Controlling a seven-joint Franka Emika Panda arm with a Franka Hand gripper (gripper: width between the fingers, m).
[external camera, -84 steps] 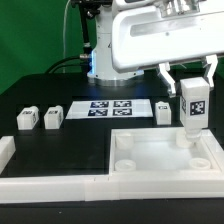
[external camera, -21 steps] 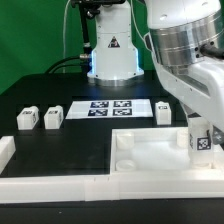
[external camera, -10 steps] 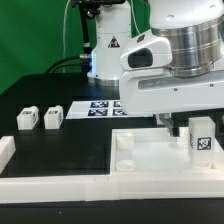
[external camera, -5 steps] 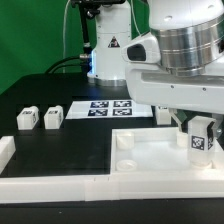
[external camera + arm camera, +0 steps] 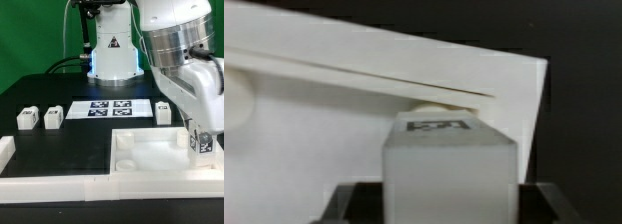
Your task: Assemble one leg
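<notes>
My gripper (image 5: 203, 135) is shut on a white leg (image 5: 204, 143) with a black-and-white tag, holding it upright at the near right corner of the large white tray-like piece (image 5: 150, 160) on the exterior view's right. In the wrist view the leg (image 5: 448, 160) stands between the two dark fingers (image 5: 358, 200), its end against the tray's corner socket (image 5: 441, 102). Three more legs lie on the black table: two on the exterior view's left (image 5: 27, 119) (image 5: 52, 116) and one behind the tray (image 5: 163, 110).
The marker board (image 5: 113, 107) lies on the table behind the tray. A white L-shaped rail (image 5: 40, 182) runs along the front edge on the exterior view's left. The arm's base (image 5: 112, 55) stands at the back.
The wrist has turned while holding the leg at the tray's corner; the gripper body has swung out of the middle of the view, and the leg sits slightly lower.
</notes>
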